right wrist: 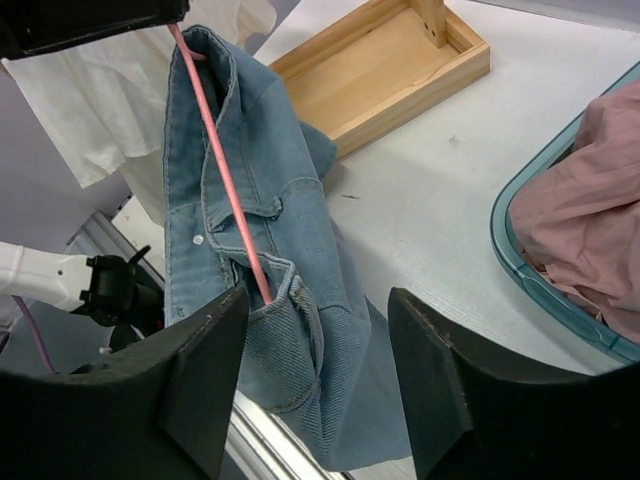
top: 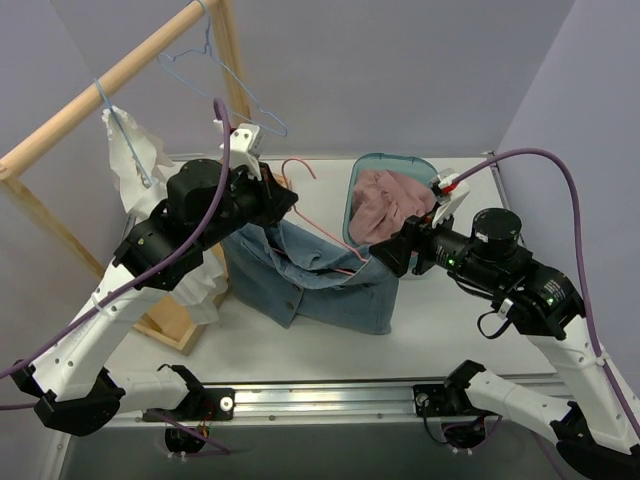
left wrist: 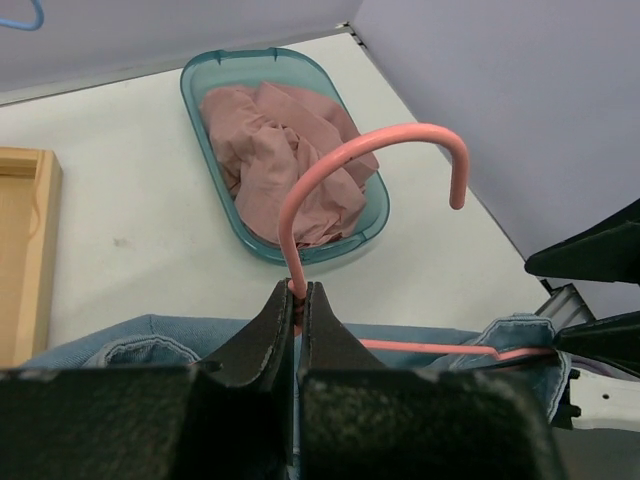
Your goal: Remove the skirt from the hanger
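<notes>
Left wrist view: left gripper (left wrist: 297, 290) clamps the pink hanger (left wrist: 380, 140) at its neck; right wrist view: right gripper (right wrist: 318, 312) is closing on the denim skirt (right wrist: 290, 210).

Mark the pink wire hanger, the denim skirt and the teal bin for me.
Pink wire hanger (left wrist: 425, 127): left wrist view, top of the hook.
Blue denim skirt (top: 320, 295): top external view, hanging fabric panel.
Teal plastic bin (left wrist: 235, 65): left wrist view, far wall.
</notes>
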